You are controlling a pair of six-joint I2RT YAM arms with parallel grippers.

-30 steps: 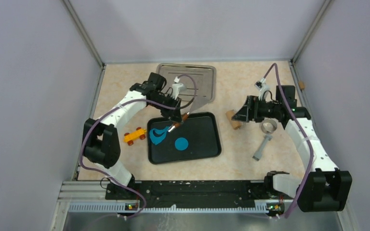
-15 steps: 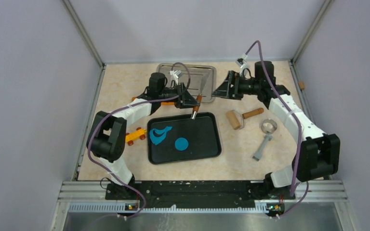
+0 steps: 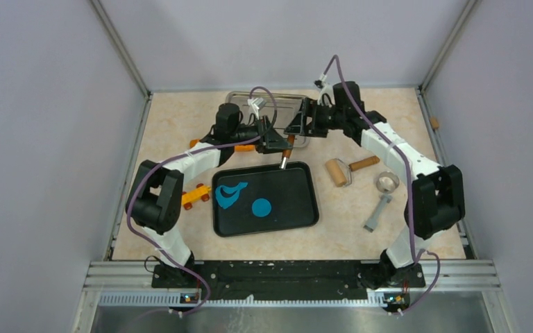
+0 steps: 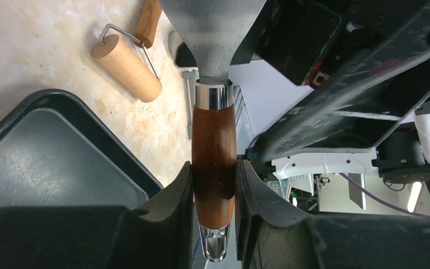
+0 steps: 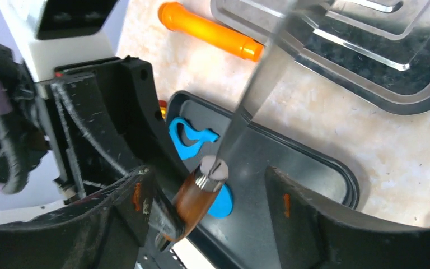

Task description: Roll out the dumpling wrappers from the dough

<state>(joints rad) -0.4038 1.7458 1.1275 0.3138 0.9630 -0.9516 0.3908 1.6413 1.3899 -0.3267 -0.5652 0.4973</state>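
The right gripper (image 3: 297,126), jaws wide, has swung across to the scraper (image 4: 214,140) that the left gripper (image 4: 214,179) clamps, now lifted off the black tray (image 3: 288,191) where one dumpling wrapper (image 3: 261,207) and the leftover dough (image 3: 229,194) lie, suggesting a handover.

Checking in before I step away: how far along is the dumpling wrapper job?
Done: one round wrapper lies cut on the black tray, beside the leftover dough. In hand: the left gripper clamps a wooden-handled scraper; the right gripper is open close by it. Left: rolling that dough into more wrappers; the rolling pin lies beside the tray.
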